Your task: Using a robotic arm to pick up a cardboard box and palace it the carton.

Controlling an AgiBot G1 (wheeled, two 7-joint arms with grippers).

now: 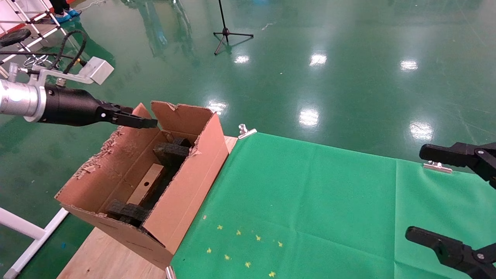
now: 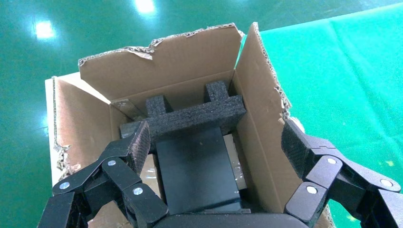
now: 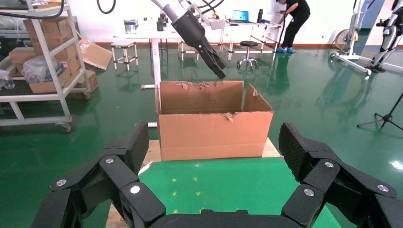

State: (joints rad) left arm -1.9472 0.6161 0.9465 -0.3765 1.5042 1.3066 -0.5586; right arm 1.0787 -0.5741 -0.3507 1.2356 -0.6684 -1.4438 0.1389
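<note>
The carton [image 1: 186, 182] stands open on the table's left end, with ragged flaps and black foam blocks [image 1: 170, 151] inside. A taped brown cardboard box [image 1: 146, 185] lies in it between the foam blocks. In the left wrist view [image 2: 240, 164] only its shiny edges show, beside a dark flat rectangle [image 2: 195, 171]. The robotic arm's left gripper [image 1: 145, 122] hovers over the carton's far end, open and empty [image 2: 218, 142]. My right gripper [image 1: 420, 193] is open and empty at the table's right edge. It faces the carton [image 3: 214, 133] and the left arm [image 3: 199, 35].
A green cloth [image 1: 310, 201] covers the table, with yellow marks [image 1: 240, 248] near the front and metal clips [image 1: 246, 131] at its far edge. The carton rests on a wooden board [image 1: 104, 255]. A tripod [image 1: 226, 33] stands on the green floor.
</note>
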